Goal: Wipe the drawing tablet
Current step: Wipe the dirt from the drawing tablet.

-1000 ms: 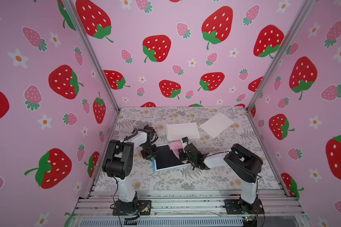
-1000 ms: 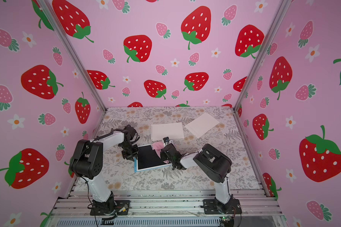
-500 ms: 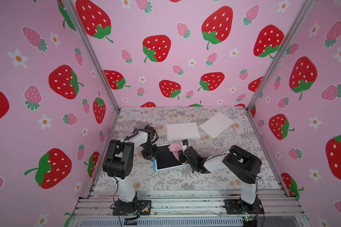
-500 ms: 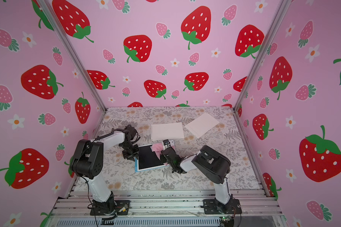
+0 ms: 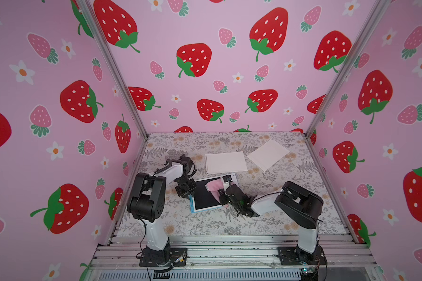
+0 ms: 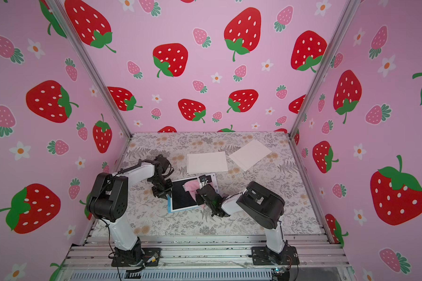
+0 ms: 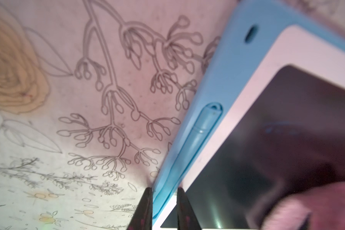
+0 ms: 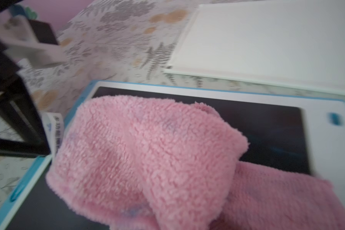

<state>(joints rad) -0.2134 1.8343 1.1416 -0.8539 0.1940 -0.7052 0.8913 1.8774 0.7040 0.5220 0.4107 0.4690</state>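
Note:
The drawing tablet (image 5: 205,198) (image 6: 180,198) lies flat on the floral table; it has a blue frame, a white bezel and a dark screen (image 7: 287,129). A blue stylus (image 7: 203,127) sits clipped in its edge. My left gripper (image 5: 187,192) (image 7: 163,196) is shut on that blue edge, one finger on each side. A fluffy pink cloth (image 5: 213,187) (image 6: 191,185) (image 8: 147,159) rests bunched on the screen (image 8: 267,129). My right gripper (image 5: 221,194) (image 6: 200,194) is shut on the cloth, which hides its fingers in the right wrist view.
Two white sheets (image 5: 225,162) (image 5: 268,154) lie behind the tablet, the nearer one almost touching its far edge (image 8: 267,39). Strawberry-print walls close the table on three sides. A metal rail (image 5: 229,250) runs along the front.
My right gripper has slid left across the screen, dragging the pink cloth with it. The left gripper has stayed on the tablet's edge.

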